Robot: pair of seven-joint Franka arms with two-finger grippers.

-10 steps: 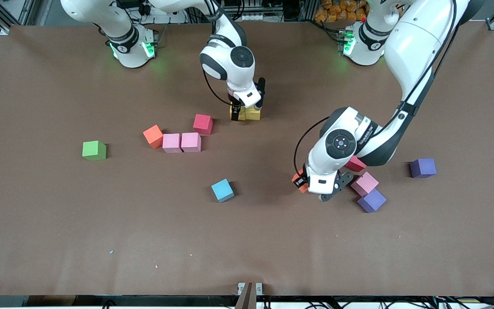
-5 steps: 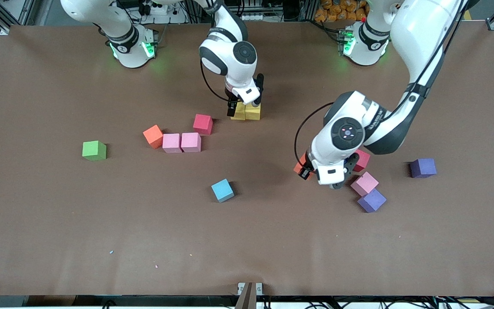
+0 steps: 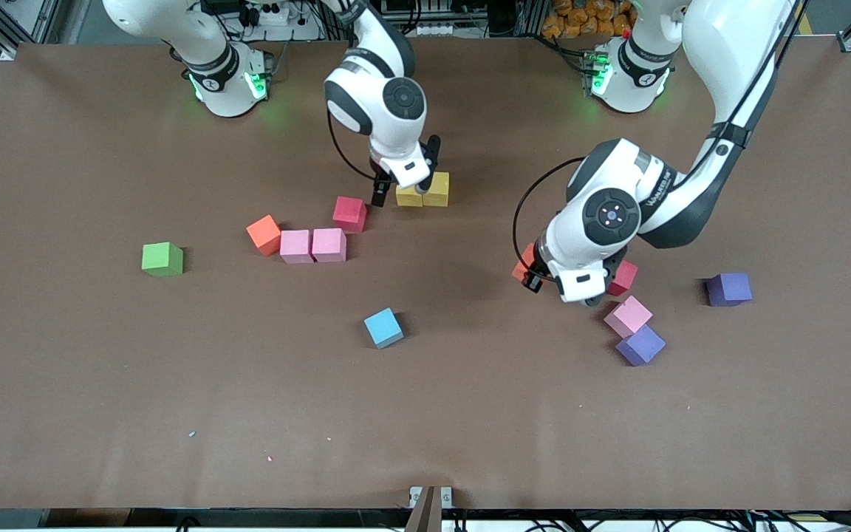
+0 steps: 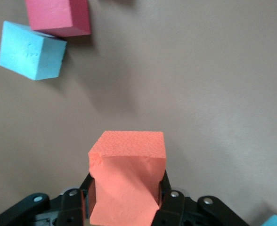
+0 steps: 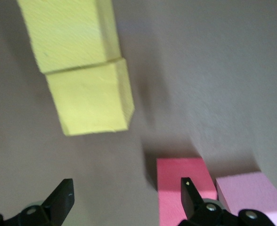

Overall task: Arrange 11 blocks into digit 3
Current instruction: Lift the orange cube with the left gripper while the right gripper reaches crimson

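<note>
My left gripper (image 3: pixel 529 272) is shut on an orange cube (image 3: pixel 523 264) and holds it above the table; the cube fills the jaws in the left wrist view (image 4: pixel 127 174). A red cube (image 3: pixel 623 277), a pink cube (image 3: pixel 628 315) and two purple cubes (image 3: pixel 640 345) (image 3: pixel 728 289) lie beside it. My right gripper (image 3: pixel 394 193) is open and empty, low between two touching yellow cubes (image 3: pixel 436 188) and another red cube (image 3: pixel 349 213). An orange cube (image 3: pixel 264 235) and two pink cubes (image 3: pixel 296 246) (image 3: pixel 329 244) form a row. A light blue cube (image 3: pixel 383 327) lies alone.
A green cube (image 3: pixel 162 259) sits toward the right arm's end of the table. The left wrist view shows a red cube (image 4: pixel 58 16) touching a light blue cube (image 4: pixel 32 51).
My left gripper has risen with the orange cube, away from the pink and purple cubes. My right gripper has moved off the yellow pair toward the red cube.
</note>
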